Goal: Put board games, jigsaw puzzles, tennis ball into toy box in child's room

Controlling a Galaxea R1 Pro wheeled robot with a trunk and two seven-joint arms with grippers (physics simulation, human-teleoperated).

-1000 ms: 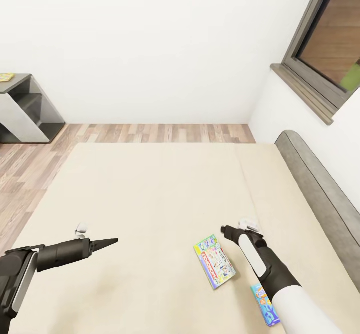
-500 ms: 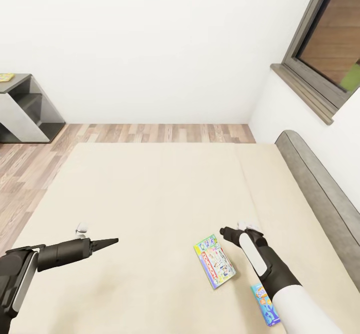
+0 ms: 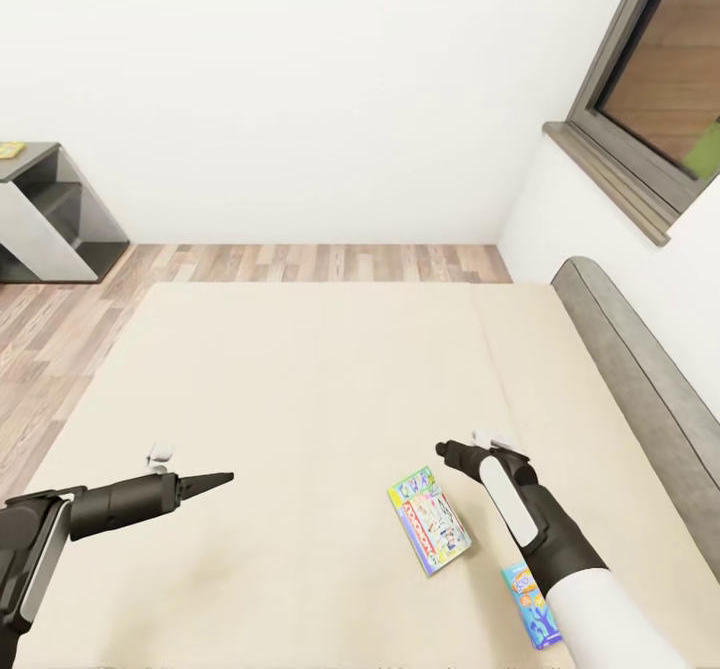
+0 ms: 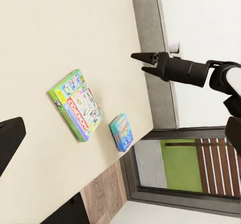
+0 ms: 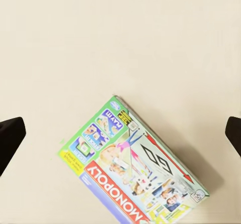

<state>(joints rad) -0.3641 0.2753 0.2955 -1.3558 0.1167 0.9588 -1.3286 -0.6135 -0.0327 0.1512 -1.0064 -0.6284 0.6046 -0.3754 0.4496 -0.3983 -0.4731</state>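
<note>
Partly hidden small blue board game (image 3: 531,604), behind right arm (image 3: 560,559)

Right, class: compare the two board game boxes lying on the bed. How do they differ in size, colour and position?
The green-edged game box is clearly larger than the small blue game box. The first has a green border with a red Monopoly banner; the second is mostly blue. The green-edged box lies in the open beside the right end effector, while the blue one is partly covered by the right forearm. Both lie flat on the beige mattress.

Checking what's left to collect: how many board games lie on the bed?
2: the green-edged board game lies beside the right gripper; the small blue board game lies nearer the bed edge, partly behind that arm.
</note>
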